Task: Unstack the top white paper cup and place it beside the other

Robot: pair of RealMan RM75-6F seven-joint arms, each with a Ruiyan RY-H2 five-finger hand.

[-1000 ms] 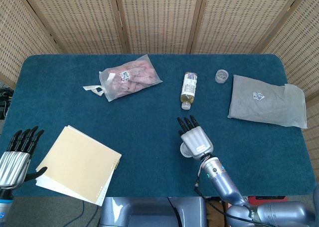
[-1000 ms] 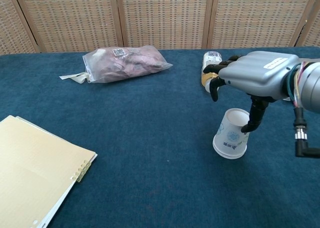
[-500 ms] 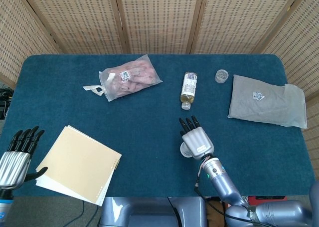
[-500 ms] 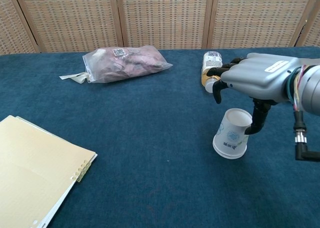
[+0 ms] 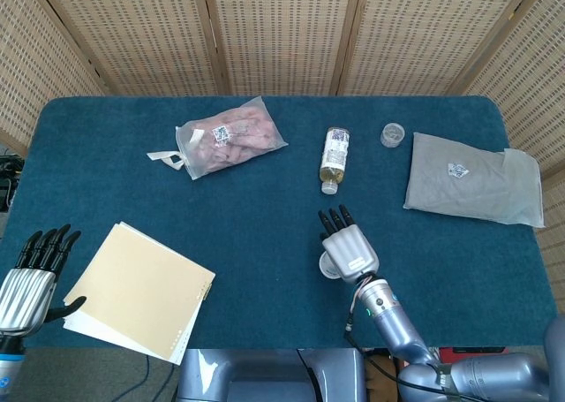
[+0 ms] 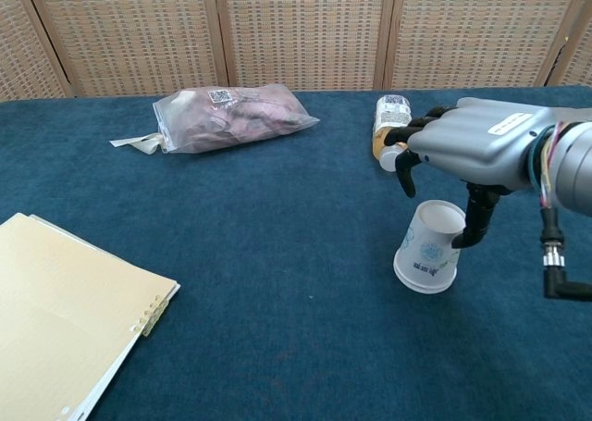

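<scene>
My right robot hand (image 6: 481, 143) hovers palm-down over the white paper cup stack (image 6: 428, 247) at the lower right of the chest view. Its fingers are loosely curled with gaps between them, and the thumb hangs down against the top of the cup's right side. I cannot tell whether the thumb actually presses the cup. From the head view the robot hand (image 5: 348, 246) covers nearly all of the cup, so only a sliver of white rim (image 5: 327, 267) shows at its left edge.

The cup stands upside down on the blue desk (image 6: 277, 254), wide rim down, white with a small bluish print on its side. I cannot make out whether it is one cup or two nested.

My left robot hand (image 5: 33, 274) sits at the lower left corner of the head view, fingers straight and slightly apart, holding nothing, partly cut off by the frame.

Just beyond my right robot hand lies a small bottle (image 5: 334, 158) of yellowish liquid on its side. To the upper left lies a clear bag (image 5: 231, 135) with pinkish contents, which I cannot identify. A tan notebook (image 5: 139, 292) lies lower left, a grey pouch (image 5: 472, 178) at the right, and a small round lid (image 5: 393, 135) beside it.
</scene>
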